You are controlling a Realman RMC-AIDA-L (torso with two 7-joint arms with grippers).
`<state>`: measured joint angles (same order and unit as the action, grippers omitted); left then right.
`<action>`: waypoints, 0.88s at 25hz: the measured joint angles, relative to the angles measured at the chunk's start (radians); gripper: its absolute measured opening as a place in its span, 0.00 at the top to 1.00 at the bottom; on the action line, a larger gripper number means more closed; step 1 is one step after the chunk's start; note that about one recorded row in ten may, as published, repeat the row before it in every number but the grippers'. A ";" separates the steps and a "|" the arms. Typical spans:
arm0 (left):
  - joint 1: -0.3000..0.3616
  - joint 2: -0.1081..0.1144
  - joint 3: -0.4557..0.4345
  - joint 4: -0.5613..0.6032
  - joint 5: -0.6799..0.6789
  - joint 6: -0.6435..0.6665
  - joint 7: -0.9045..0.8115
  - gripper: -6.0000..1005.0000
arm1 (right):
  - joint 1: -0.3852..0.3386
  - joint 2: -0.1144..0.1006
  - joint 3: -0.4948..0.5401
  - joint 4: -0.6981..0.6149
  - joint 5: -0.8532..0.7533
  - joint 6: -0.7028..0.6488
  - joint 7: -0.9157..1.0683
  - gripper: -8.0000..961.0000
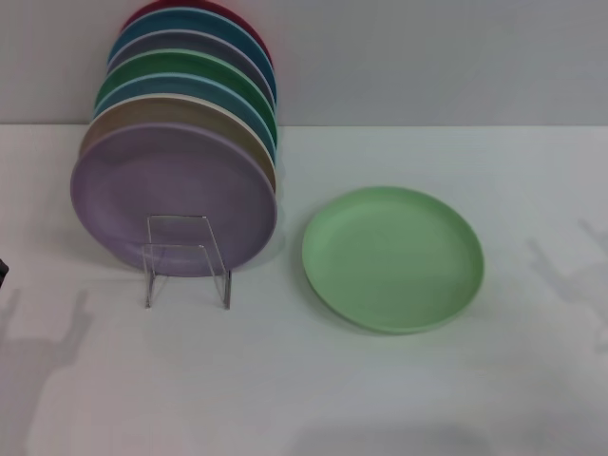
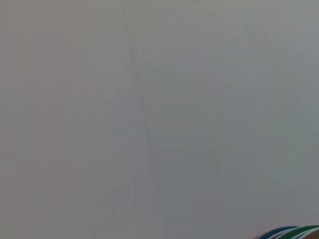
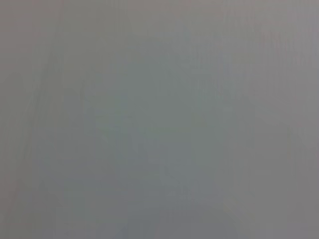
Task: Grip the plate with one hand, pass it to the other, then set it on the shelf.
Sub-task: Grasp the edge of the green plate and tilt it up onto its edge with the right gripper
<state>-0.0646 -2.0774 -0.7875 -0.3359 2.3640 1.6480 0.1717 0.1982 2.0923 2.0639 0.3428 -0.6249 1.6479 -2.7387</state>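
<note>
A: What lies on the table [image 1: 285,399]?

B: A pale mint-green plate [image 1: 393,258] lies flat on the white top, right of centre, with nothing touching it.

A: And the rack?

B: A small clear rack [image 1: 187,258] stands to the plate's left, near it but apart. A row of plates leans in it on edge. The lavender plate [image 1: 171,195] is at the front; behind it only rims show: tan, light blue, dark green [image 1: 204,65], grey-purple, blue and red at the back. The rack's clear bracket covers the lavender plate's lower edge, and the rest of the rack is hidden behind the plates.

A: Where are the grippers?

B: Only a tip of the left one shows. The head view has only that dark tip at its left edge and faint grey shadows at the table's left and right edges. The left wrist view is nearly all blank grey wall, with a sliver of blue and green rims [image 2: 291,232] cut off at one corner. The right wrist view is plain grey blur. Both pincers are open and holding nothing.
</note>
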 joint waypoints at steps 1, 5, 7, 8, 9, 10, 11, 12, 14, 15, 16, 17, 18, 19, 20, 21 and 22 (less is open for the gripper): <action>0.000 0.000 0.000 0.000 0.000 0.000 0.000 0.16 | 0.000 0.000 0.000 0.001 0.000 0.000 0.008 0.14; 0.001 -0.001 0.001 0.000 0.000 0.000 0.000 0.16 | 0.009 -0.004 -0.001 0.032 -0.004 -0.034 0.125 0.14; 0.001 -0.001 0.001 0.000 0.000 0.000 0.000 0.16 | 0.009 -0.008 -0.001 0.061 -0.010 -0.059 0.181 0.14; 0.001 -0.001 0.001 0.000 0.000 0.000 0.000 0.16 | 0.007 -0.010 -0.001 0.108 -0.027 -0.104 0.251 0.14; 0.000 -0.001 0.001 0.000 0.000 -0.001 0.000 0.16 | 0.003 -0.012 -0.001 0.162 -0.045 -0.149 0.323 0.14; -0.002 -0.001 0.001 0.000 0.000 -0.001 0.000 0.16 | -0.011 -0.013 -0.001 0.322 -0.139 -0.303 0.510 0.14; -0.002 -0.001 0.001 0.000 0.000 -0.001 0.000 0.16 | -0.011 -0.013 -0.001 0.322 -0.139 -0.303 0.510 0.14; -0.003 -0.001 0.001 0.000 0.000 -0.002 0.000 0.16 | -0.017 -0.014 -0.001 0.427 -0.219 -0.409 0.621 0.14; -0.006 -0.001 0.001 -0.001 0.000 -0.003 -0.001 0.16 | -0.019 -0.014 -0.002 0.593 -0.417 -0.563 0.854 0.14; -0.008 -0.001 0.001 -0.006 0.000 -0.006 -0.002 0.16 | -0.003 -0.018 -0.001 0.749 -0.669 -0.660 1.134 0.14; -0.008 -0.001 0.001 -0.006 0.000 -0.006 -0.002 0.16 | -0.003 -0.018 -0.001 0.749 -0.669 -0.660 1.134 0.14; -0.008 -0.001 0.001 -0.008 0.000 -0.007 -0.002 0.16 | 0.009 -0.020 0.001 0.816 -0.795 -0.679 1.282 0.14; -0.008 -0.001 0.001 -0.011 0.000 -0.007 -0.002 0.16 | 0.021 -0.021 0.004 0.868 -0.913 -0.681 1.411 0.14; -0.008 -0.001 0.001 -0.013 0.000 -0.008 -0.001 0.16 | 0.037 -0.023 0.005 0.925 -1.043 -0.680 1.550 0.14; -0.008 -0.001 0.001 -0.013 0.000 -0.008 -0.002 0.16 | 0.074 -0.027 0.004 1.014 -1.297 -0.655 1.787 0.14; -0.008 -0.001 0.001 -0.013 0.000 -0.008 -0.002 0.16 | 0.074 -0.027 0.004 1.014 -1.297 -0.655 1.787 0.14; -0.008 -0.001 0.001 -0.014 0.000 -0.009 -0.003 0.16 | 0.093 -0.028 0.004 1.037 -1.398 -0.638 1.871 0.14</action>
<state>-0.0731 -2.0784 -0.7869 -0.3494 2.3638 1.6394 0.1690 0.2913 2.0647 2.0674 1.3799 -2.0233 1.0101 -0.8679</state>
